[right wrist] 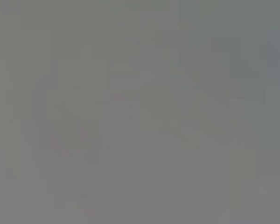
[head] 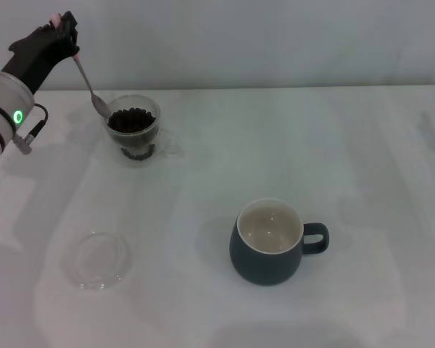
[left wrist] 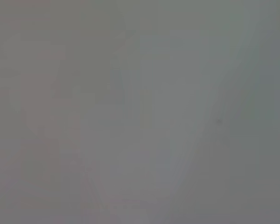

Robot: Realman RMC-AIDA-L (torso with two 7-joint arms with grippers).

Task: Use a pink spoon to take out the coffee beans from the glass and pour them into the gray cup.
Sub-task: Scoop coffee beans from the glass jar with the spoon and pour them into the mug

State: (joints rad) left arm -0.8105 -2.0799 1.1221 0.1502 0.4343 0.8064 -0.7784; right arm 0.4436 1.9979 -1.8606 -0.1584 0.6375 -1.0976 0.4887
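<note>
Left claw [head: 64,35] clamped on pink spoon [head: 87,83]; bowl at rim of glass [head: 133,129] of coffee beans [head: 132,119]. Gray cup [head: 270,241] stood apart.

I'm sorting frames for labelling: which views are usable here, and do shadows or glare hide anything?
Head view: evenly lit and clear; the left claw holds the pink spoon at the rim of the glass, and the gray cup casts only a soft shadow. The clear dish is faint against the white table. Left wrist view: a featureless gray blur. Right wrist view: the same.
</note>
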